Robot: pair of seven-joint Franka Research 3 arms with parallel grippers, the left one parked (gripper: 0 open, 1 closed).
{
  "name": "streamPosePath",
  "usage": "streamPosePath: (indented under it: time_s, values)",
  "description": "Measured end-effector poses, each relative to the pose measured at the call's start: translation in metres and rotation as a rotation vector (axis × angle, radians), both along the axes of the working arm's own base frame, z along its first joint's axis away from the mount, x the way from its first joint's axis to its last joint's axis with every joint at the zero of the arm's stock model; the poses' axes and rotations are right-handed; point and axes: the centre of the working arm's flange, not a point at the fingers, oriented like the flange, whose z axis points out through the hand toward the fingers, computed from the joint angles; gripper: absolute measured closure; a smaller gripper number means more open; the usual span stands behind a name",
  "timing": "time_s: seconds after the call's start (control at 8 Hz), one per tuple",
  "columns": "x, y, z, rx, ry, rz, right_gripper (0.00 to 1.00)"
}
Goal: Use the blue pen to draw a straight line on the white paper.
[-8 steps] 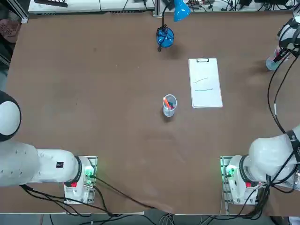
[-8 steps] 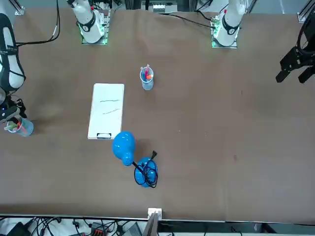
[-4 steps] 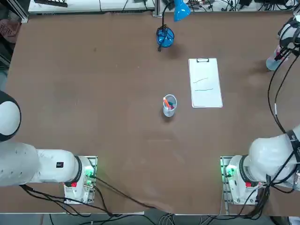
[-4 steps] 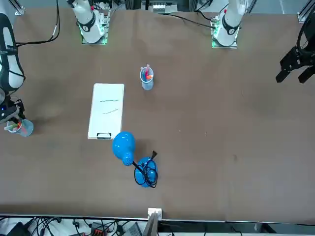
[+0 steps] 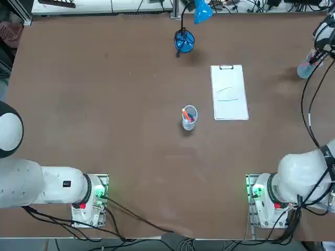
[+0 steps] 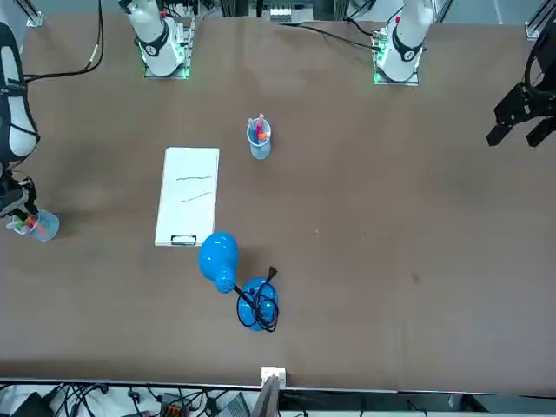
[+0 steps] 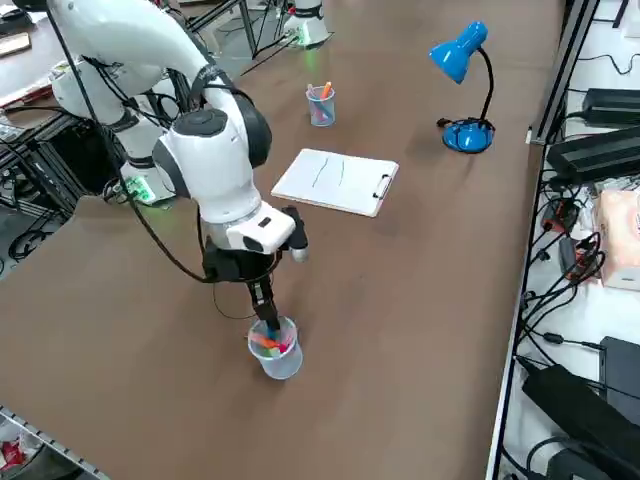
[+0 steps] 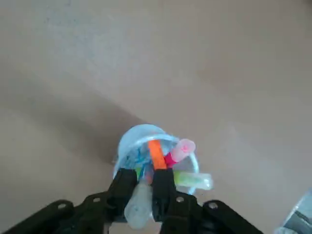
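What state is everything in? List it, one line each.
Right gripper: lowered at the mouth of the edge cup.
Edge cup: upright, pens standing in it.
Middle cup: upright, pens in it.
White paper: flat, clipped to its board, two faint lines on it.
Lamp: upright, head tilted down.
Blue pen: cannot be picked out for sure.

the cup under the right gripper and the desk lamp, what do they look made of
The cup looks like clear thin plastic: the pens inside show through its wall. The desk lamp seems glossy blue plastic or painted metal, with a thin dark neck. The right gripper reaches into the cup, closed on something pale.
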Motion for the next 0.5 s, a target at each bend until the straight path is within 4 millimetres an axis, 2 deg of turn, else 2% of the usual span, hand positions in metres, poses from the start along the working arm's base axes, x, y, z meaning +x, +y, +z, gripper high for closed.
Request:
streamPosePath:
  time_s: [0.12, 0.25, 0.38, 0.5]
  values:
    - [0.01, -0.006, 0.03, 0.003, 0.017, -0.008, 0.78]
    - [0.019, -0.01, 0.07, 0.005, 0.031, -0.017, 0.78]
    - [0.023, -0.008, 0.111, 0.01, 0.037, -0.022, 0.78]
    - [0.024, 0.003, 0.145, 0.04, 0.037, -0.048, 0.78]
